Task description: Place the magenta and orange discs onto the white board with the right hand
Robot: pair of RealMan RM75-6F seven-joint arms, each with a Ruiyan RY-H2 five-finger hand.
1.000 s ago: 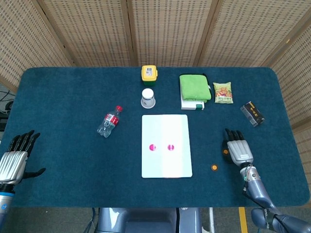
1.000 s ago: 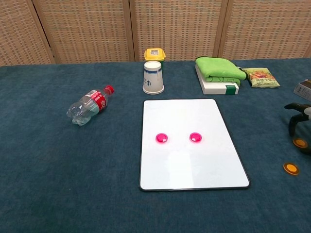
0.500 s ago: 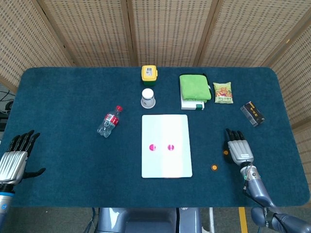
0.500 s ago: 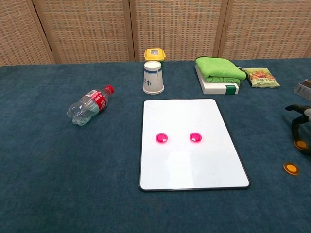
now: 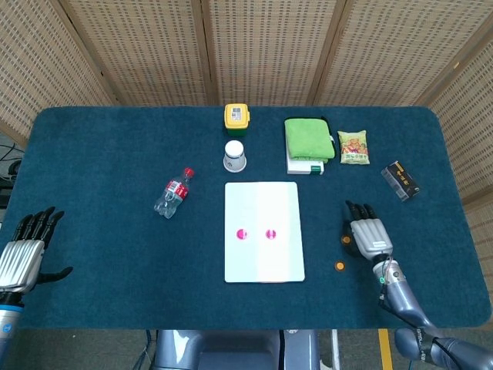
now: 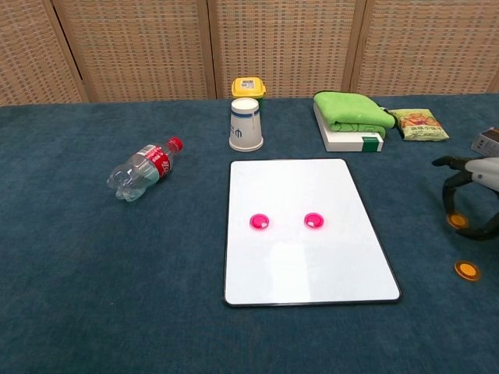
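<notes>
Two magenta discs and already sat on the white board, side by side around its middle, so by my read only the orange ones were left

Largest first: table in blue cloth, board lying flat at centre with its long axis running away from the robot. Right hand was off the board's right edge, near it but not over it, palm down with fingers pointing away from the robot. Left hand was at the far left table edge, fingers spread, holding nothing, well apart from everything in play

Key relation: one orange disc sat right at the right hand's thumb side, on the side facing the board. In chest view it showed between the curled thumb and a finger, apparently off the cloth, so I judged it pinched, though contact was too small to confirm. Second orange disc lay flat on the cloth just nearer the robot than the hand, between hand and the board's near right corner

Board lay to the hand's left, so the coming move was likely a short carry leftward. Right hand was far nearer both orange discs than the left
</notes>
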